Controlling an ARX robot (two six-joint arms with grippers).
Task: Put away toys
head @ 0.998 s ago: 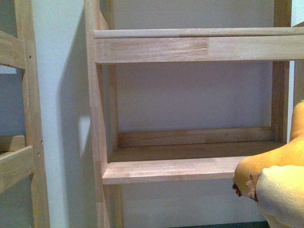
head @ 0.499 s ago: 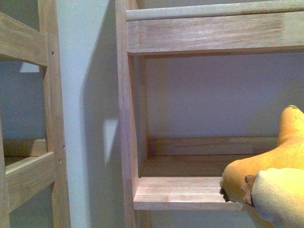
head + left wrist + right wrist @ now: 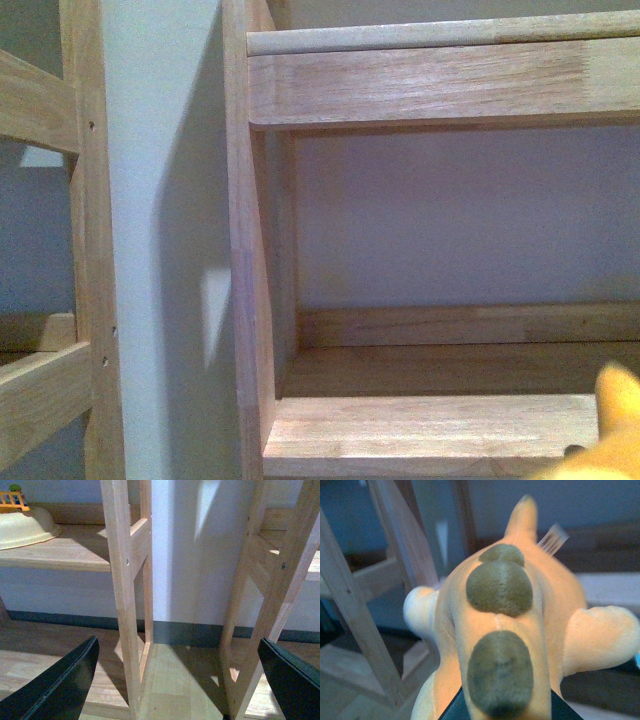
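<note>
1. Right gripper (image 3: 502,714): I see only two dark finger slivers, one on each side of the plush toy (image 3: 510,630). The jaws are closed in against its body and carry it.
2. Plush toy, surface: soft orange pile on a rounded body. Three olive-brown oval nubs (image 3: 499,587) run in a line along its back.
3. Plush toy, limbs: paler cream stubs stick out on both sides. A paper hang tag (image 3: 551,538) sits at the far end, too blurred to read.
4. Plush toy, position: in the front view only an orange tip shows, at 5 o'clock. It is in front of the lower shelf board (image 3: 420,425) of the wooden shelf unit (image 3: 250,300). I cannot tell whether it touches the board.
5. Left gripper (image 3: 177,647): the fingers are spread wide with nothing between them. It faces the gap between two shelf uprights.
6. A cream bowl (image 3: 25,527) rests on a shelf in the left wrist view.
</note>
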